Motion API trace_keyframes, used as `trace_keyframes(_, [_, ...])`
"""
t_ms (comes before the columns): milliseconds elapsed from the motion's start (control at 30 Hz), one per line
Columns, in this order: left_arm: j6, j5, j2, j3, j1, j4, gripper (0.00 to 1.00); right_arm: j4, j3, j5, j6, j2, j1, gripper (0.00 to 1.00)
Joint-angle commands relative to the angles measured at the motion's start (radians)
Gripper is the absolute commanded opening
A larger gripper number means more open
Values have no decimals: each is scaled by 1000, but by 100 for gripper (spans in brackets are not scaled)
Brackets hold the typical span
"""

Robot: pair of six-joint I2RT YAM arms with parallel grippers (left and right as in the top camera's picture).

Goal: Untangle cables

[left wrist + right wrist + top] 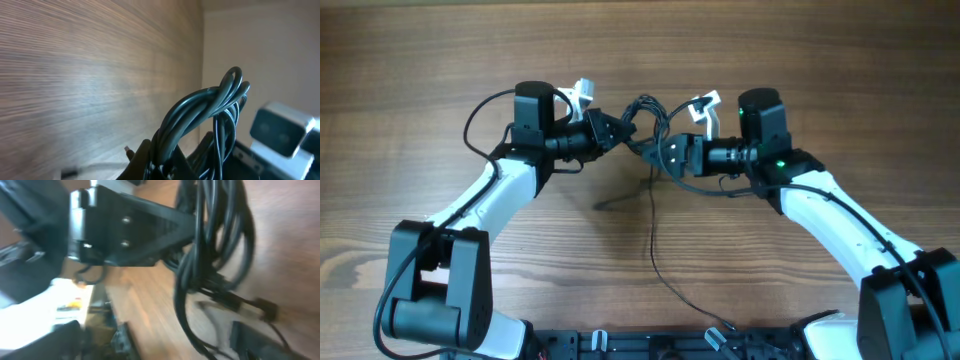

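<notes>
The cables [645, 108] are thin black cords bunched in a knotted loop, held up above the wooden table [440, 60] between my two grippers. My left gripper [616, 130] is shut on the bundle, and in the left wrist view the looped cables [210, 107] rise out of its fingers [172, 167]. My right gripper [666, 153] is right against the bundle from the other side. In the right wrist view the cables [215, 245] hang by the left gripper [130, 230], with a plug end [265, 308] below. The right gripper's own jaws are blurred.
One loose strand [654, 235] trails from the bundle toward the front edge and ends in a plug [720, 328]. A short cable end [610, 203] hangs in the air below the left gripper. The arm bases stand at the front corners.
</notes>
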State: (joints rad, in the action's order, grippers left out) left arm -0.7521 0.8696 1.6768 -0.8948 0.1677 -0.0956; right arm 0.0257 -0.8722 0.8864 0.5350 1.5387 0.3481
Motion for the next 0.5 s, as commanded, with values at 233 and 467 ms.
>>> trace_keyframes(233, [-129, -198, -126, -7, -22, 3, 4, -18, -7, -737, -224, -3, 237, 100])
trace_keyframes(467, [-146, -225, -236, -7, -22, 106, 4, -88, -7, -915, -233, -3, 325, 80])
